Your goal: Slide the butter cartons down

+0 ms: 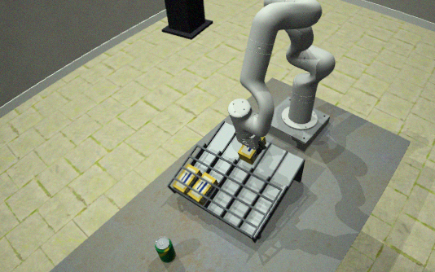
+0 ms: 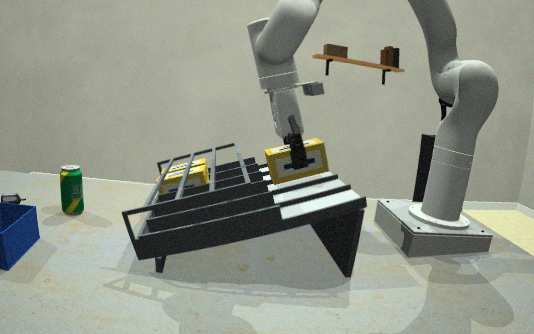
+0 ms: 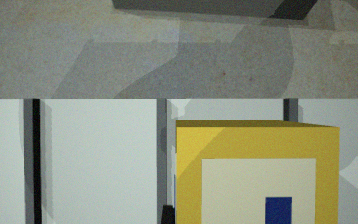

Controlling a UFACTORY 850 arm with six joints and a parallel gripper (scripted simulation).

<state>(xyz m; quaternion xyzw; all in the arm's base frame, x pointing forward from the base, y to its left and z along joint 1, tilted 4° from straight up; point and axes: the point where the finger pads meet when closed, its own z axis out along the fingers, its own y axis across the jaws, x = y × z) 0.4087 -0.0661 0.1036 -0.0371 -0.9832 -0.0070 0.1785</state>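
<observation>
The dark sloped shelf (image 1: 278,188) (image 2: 211,232) has five pale lanes under a rail grid at its lower part. One yellow butter carton (image 1: 186,179) lies at the bottom stop of the far-left lane in the top view. Another butter carton (image 1: 203,187) lies at the stop of the lane beside it. My gripper (image 1: 256,146) (image 2: 298,159) is shut on the third butter carton (image 1: 247,152) (image 2: 276,167) (image 3: 256,142), over the upper end of the middle lane, lengthwise along the slope. Whether its underside touches the lane is unclear.
A green can (image 1: 164,250) (image 2: 72,190) stands beyond the shelf's low end. An open blue box (image 2: 21,240) and a small dark object (image 2: 11,198) are at the left in the exterior view. The rail grid (image 1: 239,172) covers the lower lanes. The arm's base (image 2: 438,225) is behind the high end.
</observation>
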